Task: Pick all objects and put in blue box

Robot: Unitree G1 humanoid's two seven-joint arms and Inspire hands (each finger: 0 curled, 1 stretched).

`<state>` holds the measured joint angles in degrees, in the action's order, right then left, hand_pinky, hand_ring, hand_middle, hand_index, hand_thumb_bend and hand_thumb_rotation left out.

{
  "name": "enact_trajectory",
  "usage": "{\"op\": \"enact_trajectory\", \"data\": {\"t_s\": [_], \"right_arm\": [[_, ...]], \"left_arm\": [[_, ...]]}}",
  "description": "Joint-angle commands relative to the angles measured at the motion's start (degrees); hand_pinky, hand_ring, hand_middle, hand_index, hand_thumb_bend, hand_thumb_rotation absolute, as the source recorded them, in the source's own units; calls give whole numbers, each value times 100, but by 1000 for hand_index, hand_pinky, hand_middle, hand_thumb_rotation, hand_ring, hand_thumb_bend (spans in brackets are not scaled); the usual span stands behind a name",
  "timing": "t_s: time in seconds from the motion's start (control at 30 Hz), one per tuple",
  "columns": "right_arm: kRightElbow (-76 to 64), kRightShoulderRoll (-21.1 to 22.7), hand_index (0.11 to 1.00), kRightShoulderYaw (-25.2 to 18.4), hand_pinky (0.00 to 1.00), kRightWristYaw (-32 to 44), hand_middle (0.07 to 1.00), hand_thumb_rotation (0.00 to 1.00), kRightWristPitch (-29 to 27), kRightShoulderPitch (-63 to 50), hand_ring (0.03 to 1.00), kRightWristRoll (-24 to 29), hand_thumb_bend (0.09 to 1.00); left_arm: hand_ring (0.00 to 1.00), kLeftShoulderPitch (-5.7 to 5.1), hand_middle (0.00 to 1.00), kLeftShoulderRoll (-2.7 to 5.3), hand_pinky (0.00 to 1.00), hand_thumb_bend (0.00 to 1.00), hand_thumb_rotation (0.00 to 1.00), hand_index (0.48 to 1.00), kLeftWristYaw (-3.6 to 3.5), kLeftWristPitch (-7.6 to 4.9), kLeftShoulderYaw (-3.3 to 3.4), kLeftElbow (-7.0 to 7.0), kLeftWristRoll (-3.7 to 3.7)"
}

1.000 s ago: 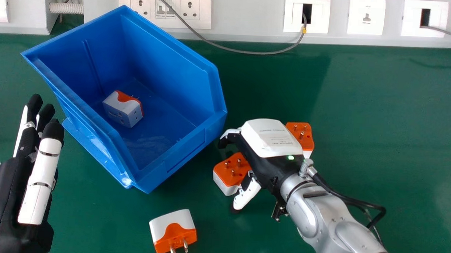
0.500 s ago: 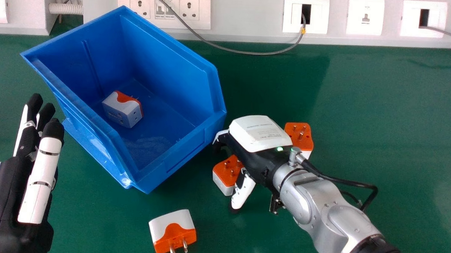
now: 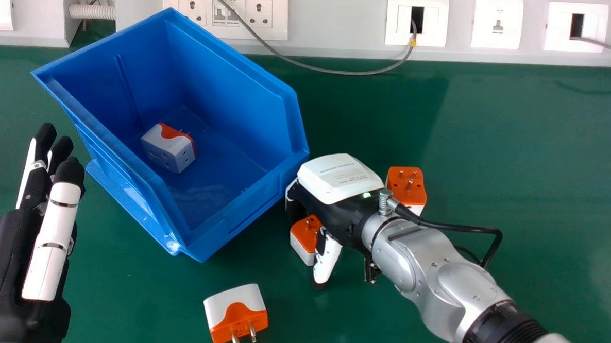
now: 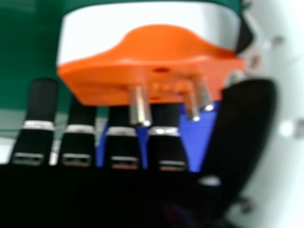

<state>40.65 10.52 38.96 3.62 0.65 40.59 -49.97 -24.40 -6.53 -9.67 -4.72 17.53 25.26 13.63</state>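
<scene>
My right hand (image 3: pixel 340 179) is palm down just right of the open-fronted blue plastic box (image 3: pixel 221 85), its white-and-black back hiding most of its fingers from the head view. From the right hand view I see those fingers bent down at the knuckles, the thumb well spread from them, with nothing gripped. Between them lies a white-and-orange plug adapter (image 3: pixel 305 236) with metal pins, just right of the box's near end; my hand covers part of it, and I can't make out whether the thumb touches it. A second orange-topped adapter (image 3: pixel 407 185) is farther right of the box, its lower part partly behind my wrist. A third adapter (image 3: pixel 236 315), fully in sight, lies nearer me than the box, pins toward me. Inside the box, a fourth adapter (image 3: pixel 168 147) rests on the floor, its pins mostly hidden behind its body. Left of the box is my left hand (image 3: pixel 12 277), fingers straight and holding nothing, its outer side cut off by the view's edge.
</scene>
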Motion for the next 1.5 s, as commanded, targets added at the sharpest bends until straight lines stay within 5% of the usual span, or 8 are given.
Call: {"op": "enact_trajectory", "data": {"t_s": [0.0, 0.1, 0.37, 0.97, 1.47], "right_arm": [[106, 122, 545, 39, 593, 9, 664, 30, 81, -72, 670, -81, 737], [72, 113, 516, 44, 579, 10, 643, 76, 128, -85, 650, -96, 629], [8, 152, 496, 21, 582, -54, 657, 114, 146, -108, 659, -106, 545], [116, 176, 494, 54, 452, -157, 557, 78, 245, -72, 525, -194, 513], [493, 241, 483, -46, 372, -856, 532, 20, -360, -74, 476, -38, 502]], "left_arm": [[1000, 31, 997, -59, 1000, 476, 839, 1000, 20, -25, 49, 179, 18], [1000, 39, 997, -55, 1000, 470, 838, 1000, 36, 1, 30, 206, -1], [998, 44, 995, -75, 1000, 462, 840, 1000, 30, 0, 78, 201, 23], [994, 63, 986, -96, 1000, 426, 844, 1000, 83, 119, 68, 346, 23], [993, 47, 989, -118, 999, 425, 845, 1000, 82, 290, 87, 485, 62]]}}
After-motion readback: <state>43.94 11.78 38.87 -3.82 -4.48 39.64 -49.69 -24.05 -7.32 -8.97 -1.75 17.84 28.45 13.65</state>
